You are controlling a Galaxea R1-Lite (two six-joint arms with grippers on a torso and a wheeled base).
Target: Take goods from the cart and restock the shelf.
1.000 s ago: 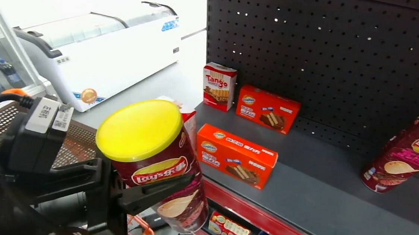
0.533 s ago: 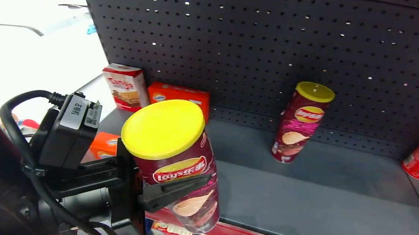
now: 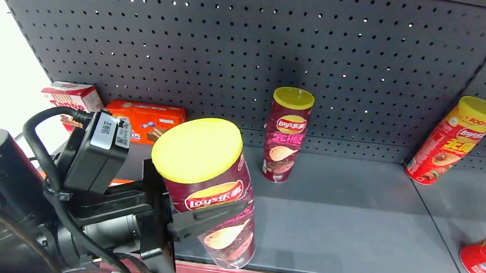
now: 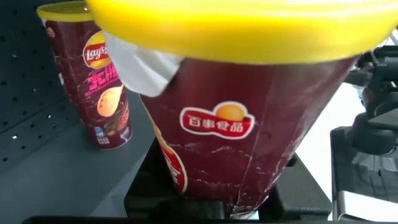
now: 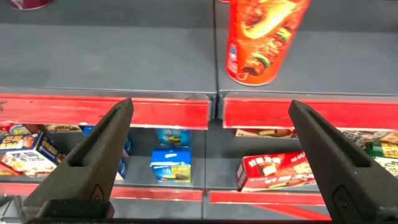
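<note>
Here's the left tool (image 3: pixel 215 212), clamped round the middle of a maroon chip can (image 3: pixel 210 194) with a yellow lid, the can hanging tilted at the front edge of the shelf (image 3: pixel 348 231); whether its base touches the deck I can't tell. At the back of the shelf a matching can (image 3: pixel 286 135) stands near the pegboard. The right tool (image 5: pixel 211 155) waits low by the red shelf lip, fingers spread wide, nothing in them. That can looks like a light cardboard tube: stiff enough, I'd say, but glossy and easy to dent, so a mid-body grip with modest squeeze suits it. Tall and narrow, it'll likely topple unless it's set down flat.
</note>
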